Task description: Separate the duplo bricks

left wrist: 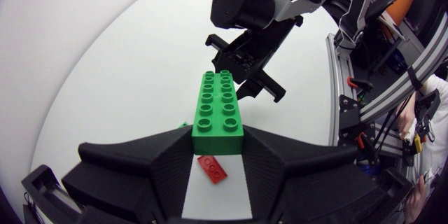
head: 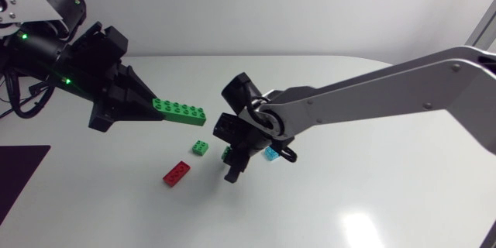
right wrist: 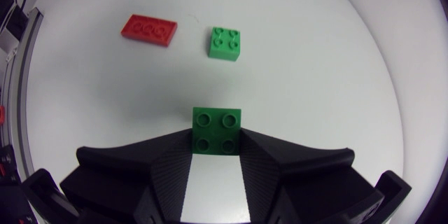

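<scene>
My left gripper [head: 152, 108] is shut on one end of a long green brick [head: 180, 111], held level above the table; in the left wrist view the brick [left wrist: 217, 108] sticks out ahead of the fingers [left wrist: 168, 157]. My right gripper [head: 232, 164] points down near the table's middle, shut on a small dark green square brick [right wrist: 217, 131]. A light green square brick [head: 201, 147] [right wrist: 225, 43] and a flat red brick [head: 177, 172] [right wrist: 148, 29] lie loose on the table, ahead of the right gripper. The red brick [left wrist: 212, 169] shows under the left gripper.
A small cyan brick [head: 271, 153] lies on the table just behind my right wrist. A dark mat [head: 19, 172] covers the table's front left corner. My right arm [head: 372, 93] spans the table from the right edge.
</scene>
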Robot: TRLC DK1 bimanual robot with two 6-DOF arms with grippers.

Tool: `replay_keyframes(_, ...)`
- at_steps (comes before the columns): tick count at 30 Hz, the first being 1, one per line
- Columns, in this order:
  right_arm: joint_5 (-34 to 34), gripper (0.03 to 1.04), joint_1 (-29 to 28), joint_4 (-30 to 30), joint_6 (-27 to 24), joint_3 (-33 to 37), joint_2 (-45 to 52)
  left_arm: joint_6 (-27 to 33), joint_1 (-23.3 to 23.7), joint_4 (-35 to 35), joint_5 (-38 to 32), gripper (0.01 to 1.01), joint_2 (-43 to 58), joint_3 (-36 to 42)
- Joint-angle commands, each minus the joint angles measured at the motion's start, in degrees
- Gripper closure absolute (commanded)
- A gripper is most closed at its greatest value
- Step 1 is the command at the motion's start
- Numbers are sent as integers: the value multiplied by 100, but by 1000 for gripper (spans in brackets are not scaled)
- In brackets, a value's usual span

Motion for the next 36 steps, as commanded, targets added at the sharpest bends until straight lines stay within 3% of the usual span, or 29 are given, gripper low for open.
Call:
replay_keyframes(1,30,802,105,-204,130,463,486,16,222,130,-62,659,-163,-437)
replay_keyframes(13,47,797,264,-828,130,1843,1550,605,1356,279,-53,659,-488,-1079)
replay_keyframes(20,188,787,316,-1109,139,2089,1725,710,1382,279,-44,659,-585,-1307)
replay_keyframes(21,188,743,325,-1162,139,2116,1743,710,1382,279,-44,659,-594,-1316)
replay_keyframes(23,197,554,334,-1276,165,2125,1752,710,1356,279,-53,659,-611,-1351)
replay_keyframes(25,188,459,334,-1373,174,2125,1743,702,1312,279,-44,659,-620,-1395)
replay_keyframes(27,188,279,343,-1434,191,2098,1699,702,1285,279,-44,659,-629,-1404)
replay_keyframes(30,126,110,290,-1434,262,1940,1391,693,1224,279,-35,657,-638,-1404)
replay_keyframes(36,-93,92,35,-1276,350,1167,179,543,740,279,9,654,-638,-1518)
